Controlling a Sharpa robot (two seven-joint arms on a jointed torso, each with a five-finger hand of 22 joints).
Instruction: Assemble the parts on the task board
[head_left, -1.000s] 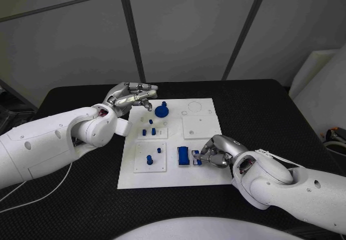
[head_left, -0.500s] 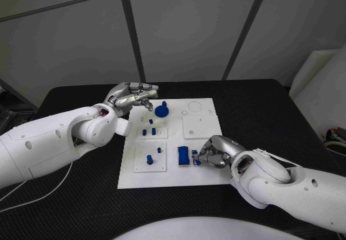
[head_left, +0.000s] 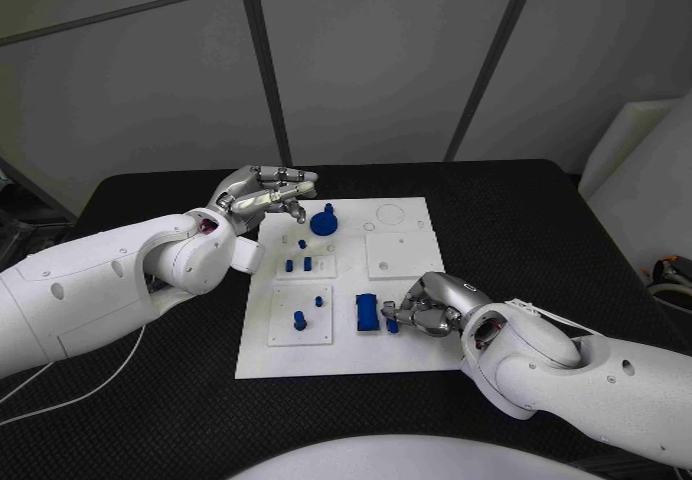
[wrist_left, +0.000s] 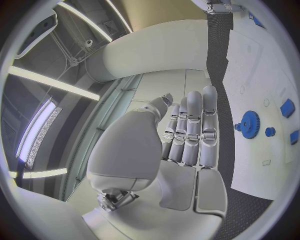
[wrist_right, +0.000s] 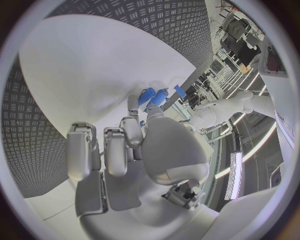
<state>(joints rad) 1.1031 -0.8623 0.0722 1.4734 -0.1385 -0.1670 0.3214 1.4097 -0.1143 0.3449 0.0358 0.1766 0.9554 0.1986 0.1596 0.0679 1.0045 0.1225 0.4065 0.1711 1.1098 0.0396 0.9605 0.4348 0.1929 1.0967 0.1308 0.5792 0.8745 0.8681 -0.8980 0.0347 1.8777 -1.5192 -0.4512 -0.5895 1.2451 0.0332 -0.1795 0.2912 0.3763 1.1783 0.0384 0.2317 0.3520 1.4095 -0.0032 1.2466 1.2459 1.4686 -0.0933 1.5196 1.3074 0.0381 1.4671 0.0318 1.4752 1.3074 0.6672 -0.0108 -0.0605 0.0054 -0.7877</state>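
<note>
A black table (head_left: 534, 215) stands before grey wall panels, the white board (head_left: 408, 360) in its middle. The left hand (head_left: 268, 193) hovers empty, fingers extended, beside the blue gear (head_left: 325, 221). The right hand (head_left: 427, 305) pinches a small blue part (head_left: 391, 324) near the board's front.

1. The left arm (head_left: 116, 275) enters from the left edge; its left hand (head_left: 268, 193) sits left of frame centre, fingers together, holding nothing.
2. The right arm (head_left: 577, 370) enters from the lower right; the right hand (head_left: 430, 303), below frame centre, curls its fingers downward.
</note>
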